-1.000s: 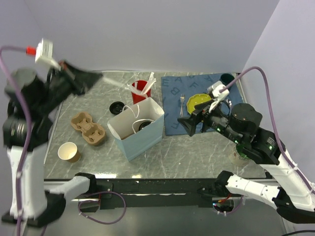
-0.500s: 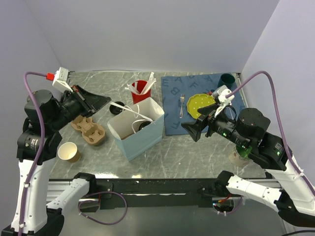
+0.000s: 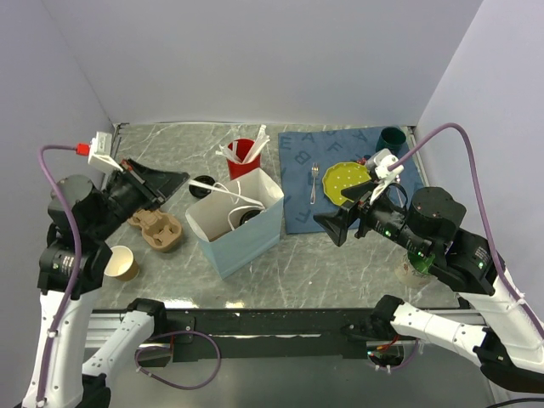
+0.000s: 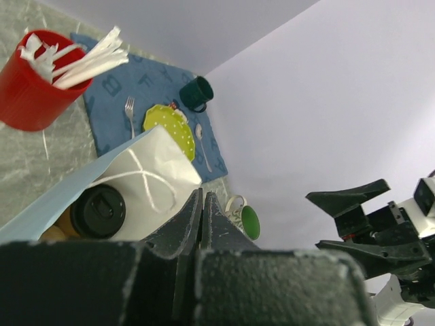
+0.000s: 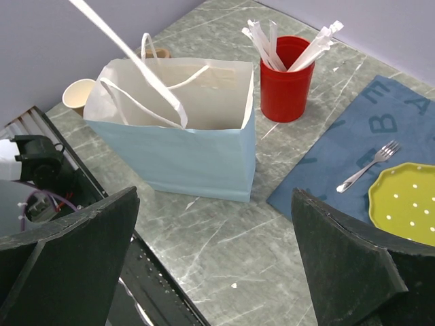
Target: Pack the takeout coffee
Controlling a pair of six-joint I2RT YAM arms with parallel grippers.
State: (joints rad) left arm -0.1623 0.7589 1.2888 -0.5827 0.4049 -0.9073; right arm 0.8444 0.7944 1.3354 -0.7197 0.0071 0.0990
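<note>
Upright inside the blue bag (image 3: 246, 242): takeout coffee (image 4: 97, 210), kept level against spilling; packing still going on. Pressed together on the end of a white wrapped straw, left hand (image 3: 172, 178) just left of the bag. Spread wide, empty, right hand (image 3: 340, 214) right of the bag, apart from it.

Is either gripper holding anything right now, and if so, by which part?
A white wrapped straw is held. The left gripper is shut on the straw's end; the right gripper is open and empty.
</note>
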